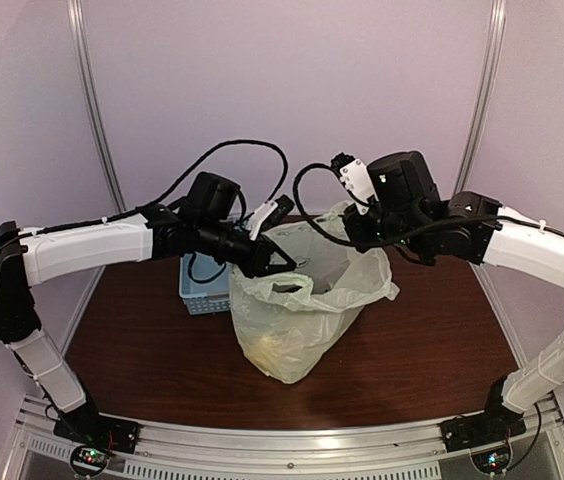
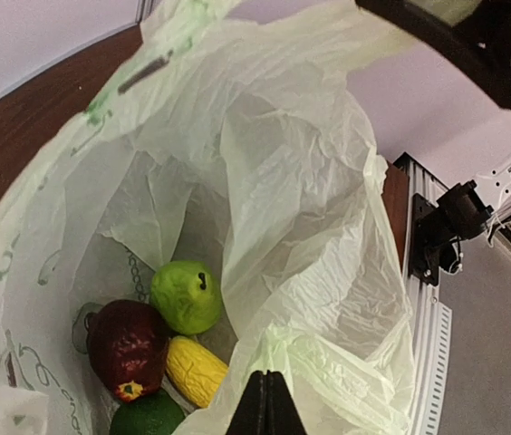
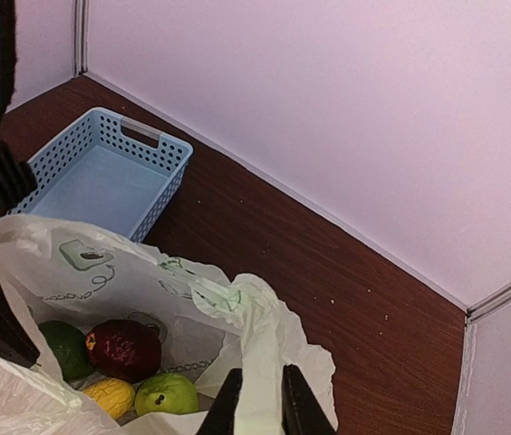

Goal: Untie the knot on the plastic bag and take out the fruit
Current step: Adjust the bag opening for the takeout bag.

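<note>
My left tool (image 2: 266,403) is closed, pinching the rim of the thin crinkly pale yellow-green plastic bag (image 1: 297,320); my right tool (image 3: 255,399) nips the opposite rim. The bag stands upright mid-surface, mouth up, rounded red, green and yellow fruit (image 2: 186,296) inside. A perforated light blue basket (image 3: 101,172) sits at its 10 o'clock on the dark brown surface (image 3: 265,236).

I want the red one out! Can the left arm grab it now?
Probably not yet. The left gripper is shut on the rim of the plastic bag. The red fruit lies uncovered inside, so the way looks free once it lets go.
</note>
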`<state>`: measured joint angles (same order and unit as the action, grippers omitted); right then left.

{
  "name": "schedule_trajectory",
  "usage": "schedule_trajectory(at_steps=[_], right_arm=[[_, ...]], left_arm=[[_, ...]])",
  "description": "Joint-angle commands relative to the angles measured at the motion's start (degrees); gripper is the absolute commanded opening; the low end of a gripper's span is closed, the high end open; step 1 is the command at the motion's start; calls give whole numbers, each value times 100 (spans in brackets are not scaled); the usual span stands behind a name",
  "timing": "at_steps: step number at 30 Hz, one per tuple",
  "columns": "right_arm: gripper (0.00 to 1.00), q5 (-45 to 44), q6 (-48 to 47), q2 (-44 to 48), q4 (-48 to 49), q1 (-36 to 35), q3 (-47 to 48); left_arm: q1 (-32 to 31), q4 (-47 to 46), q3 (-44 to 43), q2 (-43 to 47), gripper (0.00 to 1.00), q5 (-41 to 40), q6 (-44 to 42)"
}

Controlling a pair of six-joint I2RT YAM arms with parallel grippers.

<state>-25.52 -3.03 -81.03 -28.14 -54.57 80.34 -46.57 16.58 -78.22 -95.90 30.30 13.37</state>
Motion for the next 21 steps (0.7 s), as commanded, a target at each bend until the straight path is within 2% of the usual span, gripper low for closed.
schedule_trajectory(at_steps=[1,10,16,18,21], right_arm=[[14,63,301,-134,177,221,128],[14,277,843,-346,337,884,90],[13,685,933,-411,572,1123,72],[13,869,896,-389,619,1124,69],[14,1021,890,-363,617,1124,66]], left_arm=[[-28,-41,445,404,0,150,-78],[-24,-169,1592,1129,0,478,-82],[-28,19,2044,1568,0,272,-19],[-28,20,2000,1764,4,218,-11],[-28,19,1666,1925,17,171,-29]])
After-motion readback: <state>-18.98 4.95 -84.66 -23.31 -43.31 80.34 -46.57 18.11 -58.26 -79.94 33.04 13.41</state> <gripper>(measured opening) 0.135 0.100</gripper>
